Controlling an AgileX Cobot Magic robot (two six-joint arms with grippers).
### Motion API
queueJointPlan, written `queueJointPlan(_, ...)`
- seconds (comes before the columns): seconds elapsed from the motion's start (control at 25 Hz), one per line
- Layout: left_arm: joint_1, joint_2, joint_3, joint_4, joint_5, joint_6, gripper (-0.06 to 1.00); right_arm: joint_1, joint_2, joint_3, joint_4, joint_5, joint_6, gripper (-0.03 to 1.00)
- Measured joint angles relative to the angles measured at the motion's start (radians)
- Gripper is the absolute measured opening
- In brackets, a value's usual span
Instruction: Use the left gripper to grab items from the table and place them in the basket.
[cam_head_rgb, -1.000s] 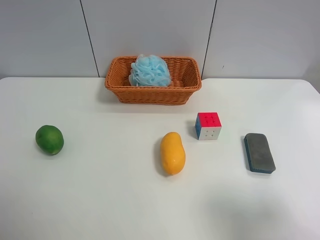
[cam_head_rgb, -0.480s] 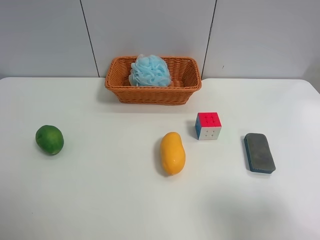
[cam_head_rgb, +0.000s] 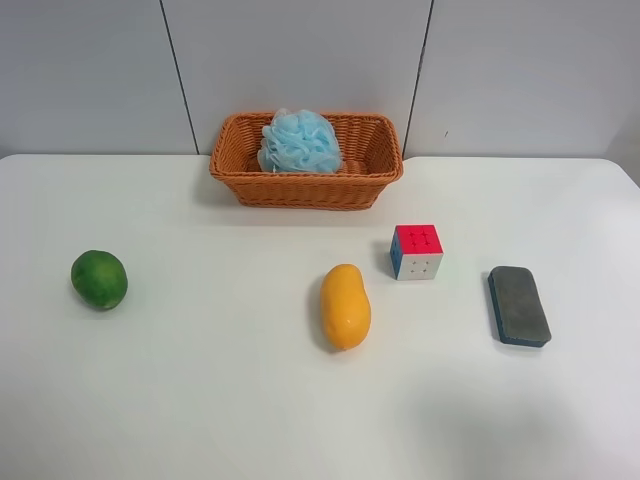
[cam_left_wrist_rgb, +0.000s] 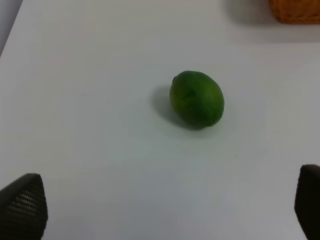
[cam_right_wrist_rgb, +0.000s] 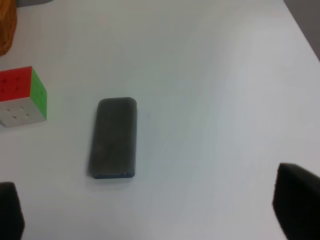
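Observation:
The wicker basket (cam_head_rgb: 240, 175) stands at the back of the white table (cam_head_rgb: 200, 400) with the light-blue bath pouf (cam_head_rgb: 299, 142) inside it. On the table lie a round green fruit (cam_head_rgb: 99, 279), a yellow-orange mango (cam_head_rgb: 345, 306), a puzzle cube (cam_head_rgb: 417, 251) and a grey-blue eraser (cam_head_rgb: 518, 305). No arm shows in the exterior high view. In the left wrist view the left gripper (cam_left_wrist_rgb: 165, 200) is open, its fingertips (cam_left_wrist_rgb: 22, 205) wide apart, with the green fruit (cam_left_wrist_rgb: 196, 98) ahead of it. In the right wrist view the right gripper (cam_right_wrist_rgb: 150, 210) is open above the eraser (cam_right_wrist_rgb: 113, 137) and cube (cam_right_wrist_rgb: 22, 96).
A grey panelled wall rises behind the table. The basket's corner (cam_left_wrist_rgb: 295, 10) shows in the left wrist view. The table's edge (cam_right_wrist_rgb: 300, 25) shows in the right wrist view.

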Motion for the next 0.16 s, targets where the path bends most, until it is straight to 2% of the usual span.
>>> queueJointPlan(0.16, 0.000, 0.000, 0.000, 0.000, 0.000, 0.000, 0.99, 0.000, 0.000, 0.000, 0.000, 0.000, 0.000, 0.99)
